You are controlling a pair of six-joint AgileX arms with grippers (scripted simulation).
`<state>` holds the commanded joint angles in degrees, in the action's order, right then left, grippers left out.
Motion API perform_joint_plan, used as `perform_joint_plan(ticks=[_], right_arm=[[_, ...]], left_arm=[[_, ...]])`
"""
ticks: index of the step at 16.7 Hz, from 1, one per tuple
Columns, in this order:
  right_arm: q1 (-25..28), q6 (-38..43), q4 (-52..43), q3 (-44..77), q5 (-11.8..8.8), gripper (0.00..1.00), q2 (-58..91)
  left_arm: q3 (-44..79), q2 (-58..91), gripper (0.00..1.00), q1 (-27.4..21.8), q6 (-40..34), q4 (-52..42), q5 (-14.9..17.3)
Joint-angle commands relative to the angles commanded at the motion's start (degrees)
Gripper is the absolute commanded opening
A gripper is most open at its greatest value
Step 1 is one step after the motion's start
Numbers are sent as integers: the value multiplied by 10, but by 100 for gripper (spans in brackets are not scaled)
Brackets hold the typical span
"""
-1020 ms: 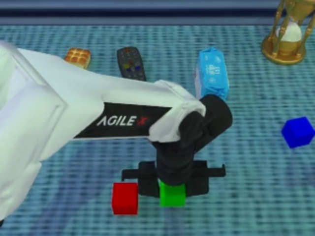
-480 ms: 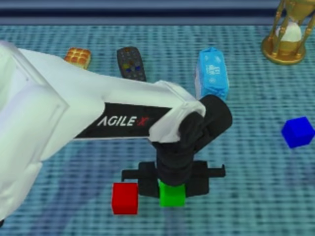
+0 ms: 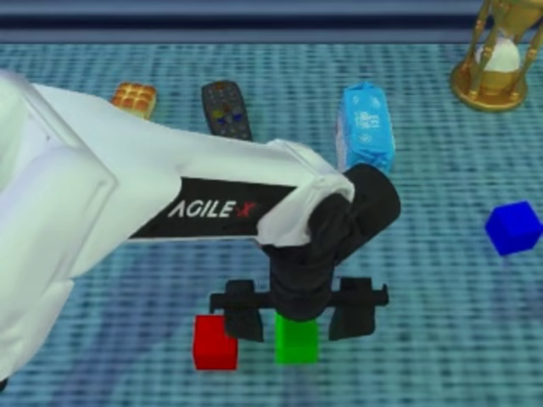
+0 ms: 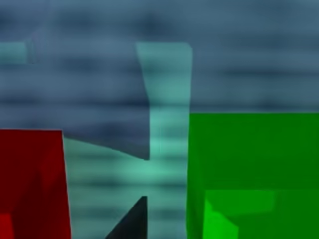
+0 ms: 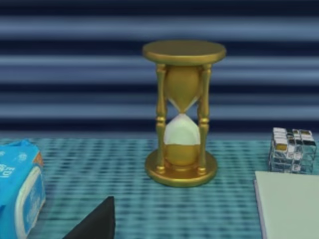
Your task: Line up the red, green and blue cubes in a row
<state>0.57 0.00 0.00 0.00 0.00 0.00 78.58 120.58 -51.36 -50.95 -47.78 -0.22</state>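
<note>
Nearest the front edge of the teal woven surface [image 3: 441,339]: small bright green cube [image 3: 296,340] resting flat, with the small bright red cube [image 3: 215,342] just beside it on the left, a narrow strip of cloth showing between them in the left wrist view. Directly above the green cube, the left claw [image 3: 299,315], spread wide, one black finger [image 3: 243,320] hanging close to the red cube's upper corner, the other off to the green cube's right, neither pad touching anything, nothing held. Likely a release with the lift-off to come. Main hazard, judged from that spacing: a sideways drift or tilt on the way up, clipping the red cube with the near finger and skewing a pair that looks aligned; a re-closing too low could also drag the green cube. Farther off, well apart on the right, the deep blue cube [image 3: 513,227], sitting rotated and outside the row, so a square grasp looks awkward. Beyond, a pale blue carton [image 3: 366,125], dark remote control [image 3: 226,108], golden-brown bun [image 3: 133,99] and brass hourglass [image 3: 498,58]. Right claw out of the top view; opening cannot tell.
</note>
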Motion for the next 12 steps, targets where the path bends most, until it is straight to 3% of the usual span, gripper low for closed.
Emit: perform_joint_plan(ticks=[9,12], right_arm=[[0,0,0,0,0,100,0],[0,0,0,0,0,100,0]], left_arm=[[2,-1,100,0,0,-2,0],[30,-16,100,1,-1,-43,0]])
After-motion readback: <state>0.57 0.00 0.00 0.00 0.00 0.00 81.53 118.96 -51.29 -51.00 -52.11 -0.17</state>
